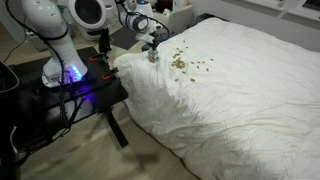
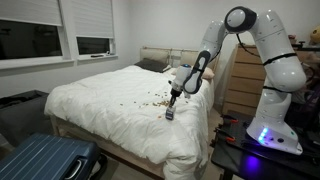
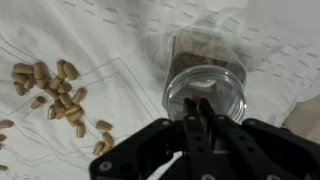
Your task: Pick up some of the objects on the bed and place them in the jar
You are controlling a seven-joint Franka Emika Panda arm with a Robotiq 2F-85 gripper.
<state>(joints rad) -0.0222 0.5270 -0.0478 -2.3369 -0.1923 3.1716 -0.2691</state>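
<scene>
The bed (image 1: 245, 105) with its rumpled white duvet fills both exterior views (image 2: 105, 95). The objects, tiny tan and brown bits, lie scattered on it (image 1: 181, 63) (image 2: 152, 101), and in the wrist view they lie left of the jar (image 3: 58, 92). The jar (image 3: 205, 88) is small and clear, stands upright on the duvet near the bed's edge (image 1: 153, 57) (image 2: 169, 114) and holds some brown bits. My gripper (image 3: 199, 103) hangs right above the jar's mouth (image 1: 151, 46) (image 2: 173, 98). Its fingers are pinched together on a small tan bit.
A black table (image 1: 75, 95) bearing the robot base stands against the bed's side. A blue suitcase (image 2: 45, 160) lies on the floor at the bed's foot. A pillow and headboard (image 2: 155, 60) are at the far end, and a wooden dresser (image 2: 238, 80) stands behind the arm.
</scene>
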